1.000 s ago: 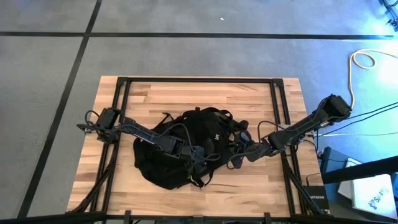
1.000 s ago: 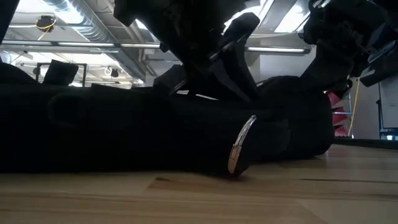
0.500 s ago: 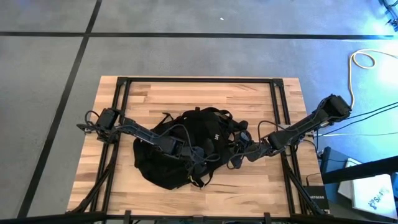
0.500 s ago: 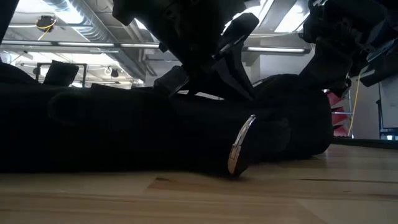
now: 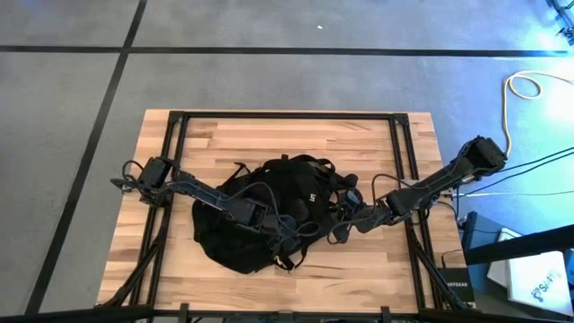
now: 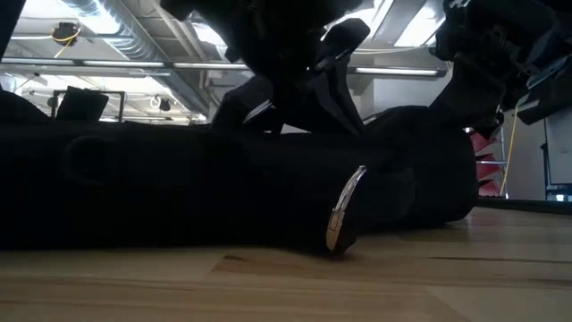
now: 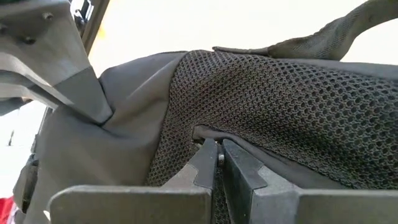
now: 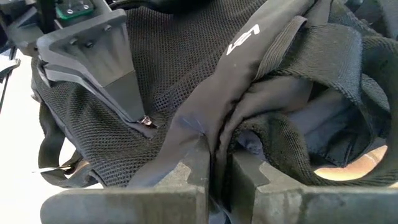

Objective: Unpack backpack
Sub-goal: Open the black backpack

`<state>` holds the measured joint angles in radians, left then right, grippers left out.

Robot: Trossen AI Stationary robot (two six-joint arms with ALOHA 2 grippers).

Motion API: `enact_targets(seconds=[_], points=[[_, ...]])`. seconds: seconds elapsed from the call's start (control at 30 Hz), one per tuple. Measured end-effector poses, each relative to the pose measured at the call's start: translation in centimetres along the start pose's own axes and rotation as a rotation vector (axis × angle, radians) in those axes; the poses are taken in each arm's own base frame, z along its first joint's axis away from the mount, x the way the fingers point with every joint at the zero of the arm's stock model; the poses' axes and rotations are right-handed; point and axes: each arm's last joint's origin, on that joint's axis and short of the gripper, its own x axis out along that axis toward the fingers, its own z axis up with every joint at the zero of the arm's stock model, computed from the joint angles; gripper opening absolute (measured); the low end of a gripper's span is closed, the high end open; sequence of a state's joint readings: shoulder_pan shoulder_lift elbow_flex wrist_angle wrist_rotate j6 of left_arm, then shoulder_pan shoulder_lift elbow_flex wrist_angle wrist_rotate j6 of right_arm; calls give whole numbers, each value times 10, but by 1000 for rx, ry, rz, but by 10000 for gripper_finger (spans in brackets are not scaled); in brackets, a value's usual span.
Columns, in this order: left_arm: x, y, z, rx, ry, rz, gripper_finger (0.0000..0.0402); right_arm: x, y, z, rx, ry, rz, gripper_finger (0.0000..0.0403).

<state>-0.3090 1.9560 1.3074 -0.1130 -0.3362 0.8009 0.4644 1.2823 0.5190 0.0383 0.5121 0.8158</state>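
Table (image 5: 224, 135) of pale wood strips carries everything here, and the backpack (image 5: 242, 229) sprawls across its middle, a big black heap with straps spilling toward the right arm's side. From low down, the backpack (image 6: 179, 197) fills the frame, a silvery trim piece (image 6: 344, 210) catching light near the tabletop. Left gripper (image 5: 289, 235) is down on the bag's near-right part, its fingers pinched together on a small zipper pull (image 7: 219, 159) at the seam of the mesh panel (image 7: 298, 106). Right gripper (image 5: 345, 215) sits just beside the bag's right edge, jaws clamped on a fold of black strap fabric (image 8: 249, 93), white logo (image 8: 242, 40) showing just above the pinch.
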Motion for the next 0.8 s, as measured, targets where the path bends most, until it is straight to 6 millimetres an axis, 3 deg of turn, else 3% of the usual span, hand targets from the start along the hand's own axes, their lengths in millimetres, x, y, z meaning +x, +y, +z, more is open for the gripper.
enact_targets(seconds=[0.8], points=[[-13, 0, 7, -30, 22, 31, 0, 0, -4, -3, -37, 23, -46, 2]])
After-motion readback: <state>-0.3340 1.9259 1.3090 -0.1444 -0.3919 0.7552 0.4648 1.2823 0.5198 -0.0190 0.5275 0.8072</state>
